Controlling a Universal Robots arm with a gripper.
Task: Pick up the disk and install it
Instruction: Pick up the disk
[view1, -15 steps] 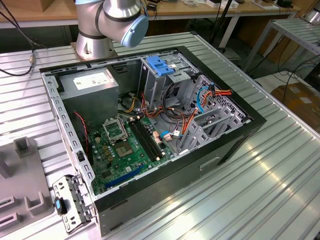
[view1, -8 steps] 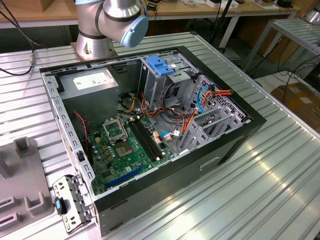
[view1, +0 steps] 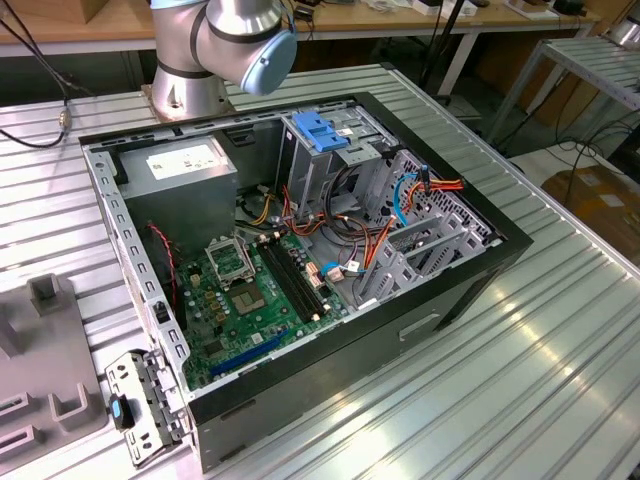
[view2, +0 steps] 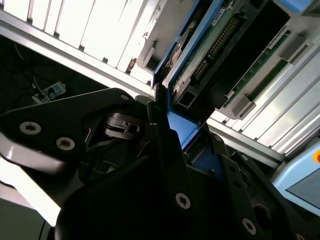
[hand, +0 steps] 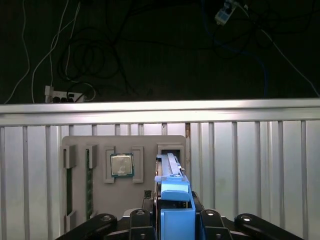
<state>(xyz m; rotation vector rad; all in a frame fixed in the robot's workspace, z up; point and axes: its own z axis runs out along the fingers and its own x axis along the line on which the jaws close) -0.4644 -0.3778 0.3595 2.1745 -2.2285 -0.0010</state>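
In the exterior view the arm (view1: 225, 40) is seen rising upright from its base, a blue-capped silver joint turned sideways. In the first wrist view the gripper (hand: 176, 222) is seen closed, its black fingers (hand: 149, 220) pressed against both sides of the disk (hand: 175, 192).

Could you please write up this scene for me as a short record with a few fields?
gripper: the gripper is shut on the disk
disk pose: on edge, above the grey tray; whether it is clear of the tray's slot cannot be told
tray contents: processor, memory sticks
computer case: side open, lying on the table
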